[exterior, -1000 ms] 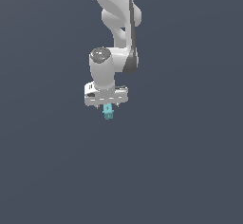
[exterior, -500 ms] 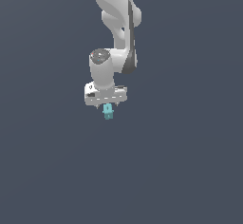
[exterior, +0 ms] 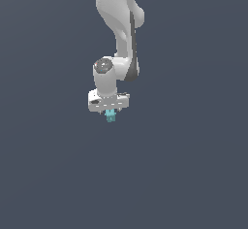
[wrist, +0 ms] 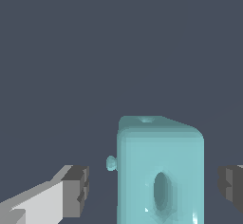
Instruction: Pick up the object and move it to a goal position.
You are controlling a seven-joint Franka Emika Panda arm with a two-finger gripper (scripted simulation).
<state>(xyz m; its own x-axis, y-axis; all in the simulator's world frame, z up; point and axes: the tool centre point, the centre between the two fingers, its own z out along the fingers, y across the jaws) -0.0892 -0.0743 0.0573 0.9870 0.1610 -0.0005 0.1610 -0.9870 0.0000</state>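
The object (exterior: 111,117) is a tiny teal blocky piece showing just under the white robot hand in the exterior view. My gripper (exterior: 111,113) points straight down over it. In the wrist view the object (wrist: 160,171) stands between my two fingers, with a dark oval hollow in its near face. One grey fingertip (wrist: 78,190) and the other (wrist: 231,187) each stand a small gap away from its sides, so the jaws are open around it and not touching it.
A plain dark grey-blue ground fills both views. The white arm (exterior: 118,24) rises straight up above the hand. No goal marker or other object shows.
The hand has come down very slightly; the teal object stays in nearly the same place beneath it.
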